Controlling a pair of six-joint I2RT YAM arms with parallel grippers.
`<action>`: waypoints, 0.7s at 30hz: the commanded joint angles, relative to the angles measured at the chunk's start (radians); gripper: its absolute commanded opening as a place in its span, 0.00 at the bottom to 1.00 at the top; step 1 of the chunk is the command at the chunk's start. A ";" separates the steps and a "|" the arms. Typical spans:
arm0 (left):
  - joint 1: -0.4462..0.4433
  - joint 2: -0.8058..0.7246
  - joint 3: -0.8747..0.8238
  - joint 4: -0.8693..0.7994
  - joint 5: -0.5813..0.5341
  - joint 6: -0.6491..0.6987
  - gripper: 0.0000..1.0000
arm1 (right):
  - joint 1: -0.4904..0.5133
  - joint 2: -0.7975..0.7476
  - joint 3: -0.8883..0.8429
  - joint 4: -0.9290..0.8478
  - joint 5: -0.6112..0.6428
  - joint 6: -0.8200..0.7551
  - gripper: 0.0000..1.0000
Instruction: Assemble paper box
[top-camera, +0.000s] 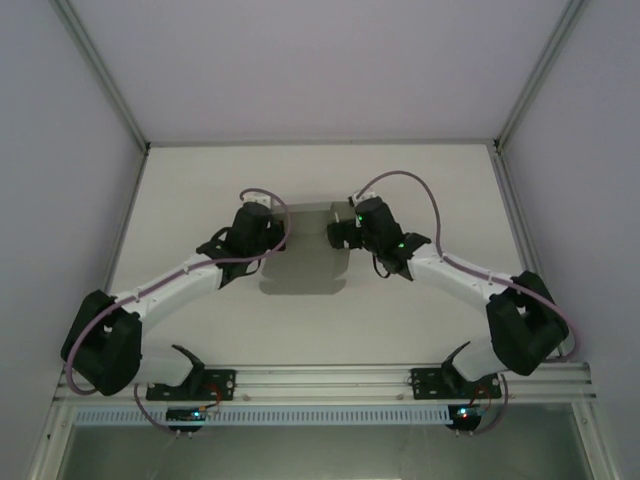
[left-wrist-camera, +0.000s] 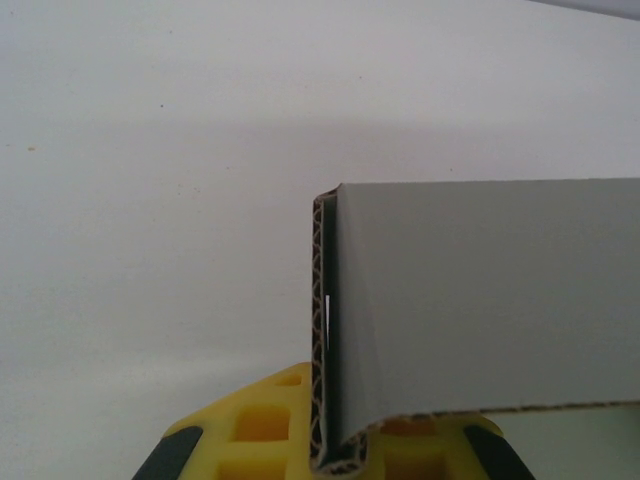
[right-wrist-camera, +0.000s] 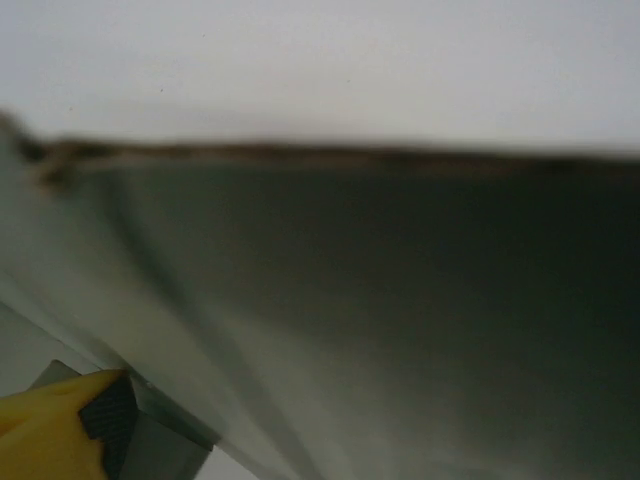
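While left gripper (left-wrist-camera: 335, 452) pinches a folded flap of the paper box (top-camera: 305, 268), centre of the table (top-camera: 430, 195), right gripper (top-camera: 338, 232) sits wide open at the opposite edge. Flap-folding stage, I reckon; next, right must catch its flap squarely.

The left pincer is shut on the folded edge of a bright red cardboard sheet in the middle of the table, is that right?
The colour is wrong. The left pincer is shut on the folded edge of a matte grey corrugated cardboard sheet, not a red one, in the middle of the white table; the left wrist view shows it.
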 joint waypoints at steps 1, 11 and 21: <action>-0.002 0.006 0.035 0.027 0.037 -0.028 0.00 | 0.028 0.019 0.040 0.002 0.039 -0.023 0.99; 0.049 -0.035 -0.007 0.007 0.026 -0.052 0.00 | -0.050 -0.297 -0.077 -0.160 -0.160 -0.065 0.99; 0.084 -0.063 -0.030 0.041 0.115 -0.001 0.00 | -0.470 -0.334 0.008 -0.343 -0.705 0.026 0.89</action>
